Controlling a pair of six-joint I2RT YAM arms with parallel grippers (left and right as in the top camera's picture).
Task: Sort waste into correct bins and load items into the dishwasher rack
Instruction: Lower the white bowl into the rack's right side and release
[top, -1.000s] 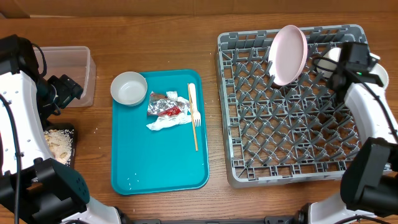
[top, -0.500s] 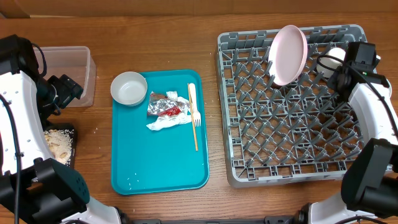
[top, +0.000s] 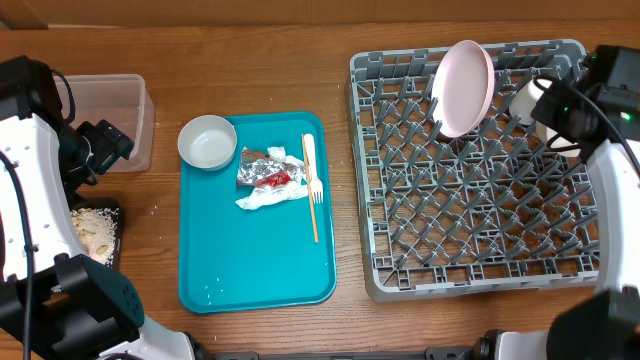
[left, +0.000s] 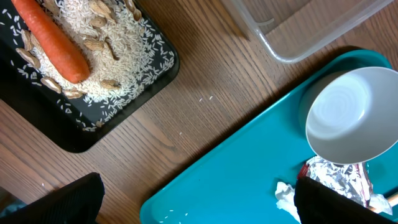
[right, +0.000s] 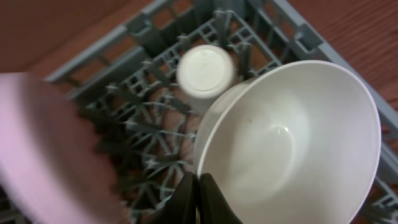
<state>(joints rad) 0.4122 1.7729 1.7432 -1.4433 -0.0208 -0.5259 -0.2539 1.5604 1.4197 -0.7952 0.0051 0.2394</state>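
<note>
One bowl (right: 292, 143) above rack (right: 134, 109) | right claw (right: 198, 186) clenched on its rim | left claw (left: 199, 186) released, empty

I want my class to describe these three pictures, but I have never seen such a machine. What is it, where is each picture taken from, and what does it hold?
It is a robot with two arms at a wooden table, each ending in a two-finger gripper. One picture looks down from above; the other two come from wrist cameras. On the table: a teal tray with a white bowl, foil wrapper, napkin and fork; a clear tub; a black tray holding a carrot and rice; a grey rack with a pink plate and an upturned cup, a second bowl held above it. The left gripper is open and empty. The right gripper is shut on the rim of the second bowl, holding it.
</note>
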